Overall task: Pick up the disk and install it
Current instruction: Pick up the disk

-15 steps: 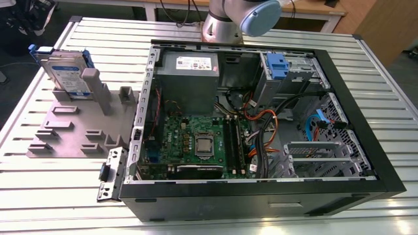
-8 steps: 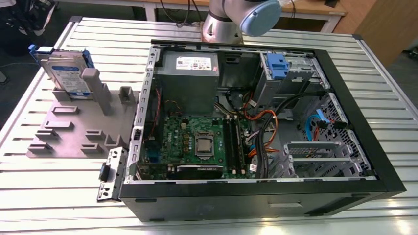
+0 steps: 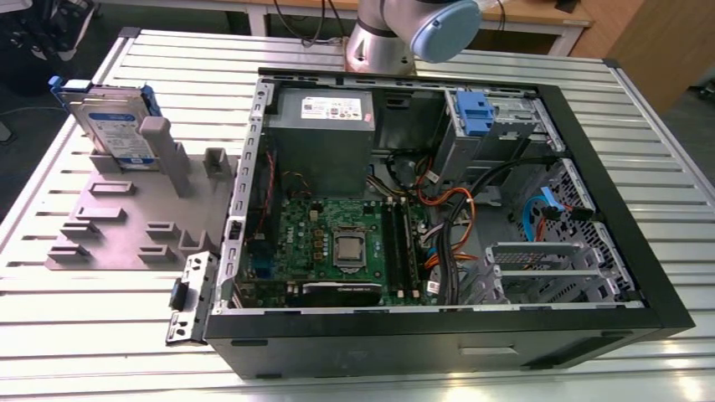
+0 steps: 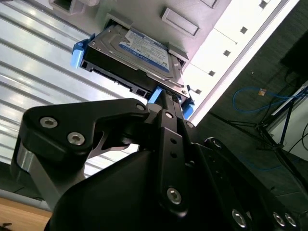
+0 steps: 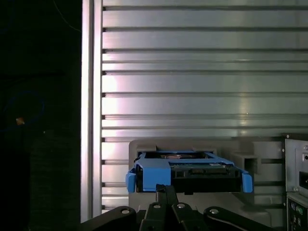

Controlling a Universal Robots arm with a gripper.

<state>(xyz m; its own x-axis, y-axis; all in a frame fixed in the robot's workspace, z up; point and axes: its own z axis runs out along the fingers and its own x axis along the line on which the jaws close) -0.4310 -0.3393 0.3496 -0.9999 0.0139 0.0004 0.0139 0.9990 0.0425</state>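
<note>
The exterior view gave the whole layout. The disk stood on edge in a slot at the far end of a grey fixture plate, label toward the camera, with a grey post just beside it. The plate lay on the ribbed metal desk, at the exterior view's left of an open computer case. Inside the case were a green motherboard, a grey power supply with a white sticker, a small blue clip in the upper bay and a metal drive cage. Orange and black cables crossed between the board and the cage. The arm rose behind the case.

Both wrist views showed the pincer instead. In the first wrist view its two thin fingers were pressed together, their tips overlapping the near edge of the disk. Whether they touched the blue frame could not be told. That view met the disk edge-on, seated in the plate with the desk beyond and a corner of the case alongside.

The second wrist view looked along the pincer at the disk's labelled face. The black linkage covered part of its near blue edge. It also caught a blue cable and stand legs on the dark floor past the desk.
</note>
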